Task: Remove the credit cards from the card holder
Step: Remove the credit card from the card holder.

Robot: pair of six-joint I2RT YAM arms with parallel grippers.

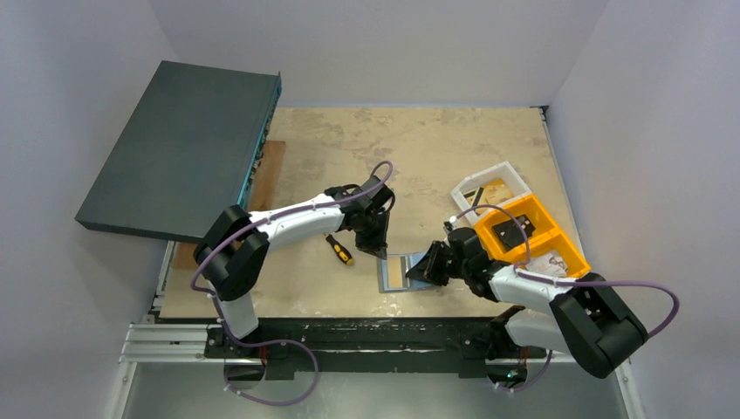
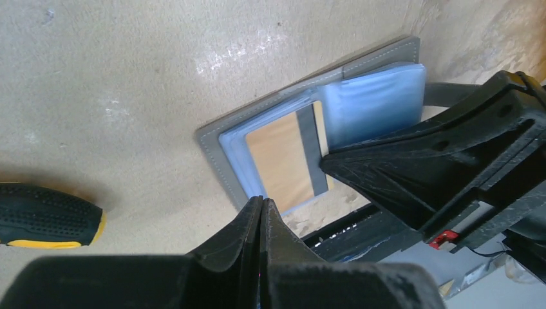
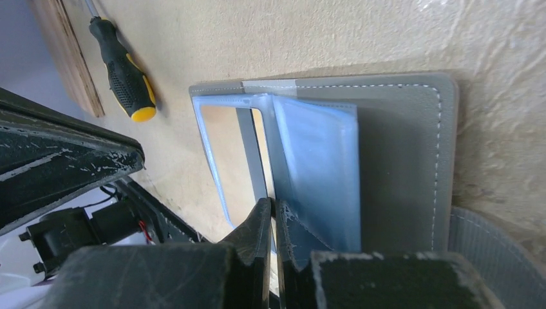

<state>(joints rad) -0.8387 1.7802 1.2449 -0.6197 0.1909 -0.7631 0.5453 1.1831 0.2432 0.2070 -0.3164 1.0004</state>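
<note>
Beige, mottled and matt, the table (image 1: 419, 148) lies before you, stained in paler patches. At its far left corner sits a large dark flat box (image 1: 179, 144), smooth-topped, with one teal edge. It lies over a strip of wooden board (image 1: 270, 166), and the detail along that edge is too small to read. To your right stand the orange bins (image 1: 532, 236), hard plastic with square walls, joined side by side. A white tray (image 1: 490, 185) touches them on the far side, and the sheet in the nearest bin carries print too small to read.

The card holder (image 1: 397, 272) lies open and flat close to the table's near edge, between your two grippers. Its outer face is grey with pale stitching and rounded corners, and its pale blue clear plastic sleeves (image 3: 322, 161) are fanned inside. A screwdriver (image 1: 339, 250) lies just to its left, apart from it; its handle is black dimpled rubber with a yellow end. One card (image 2: 283, 161) sits in a sleeve, tan with a dark stripe down one long side; any lettering on it is not legible.

Your left gripper (image 2: 261, 206) has its fingers pressed together, tip just above the holder's far left corner. Your right gripper (image 3: 273, 212) is closed to a hairline, tip at the sleeves' edge. Whether the right one nips plastic cannot be told.
</note>
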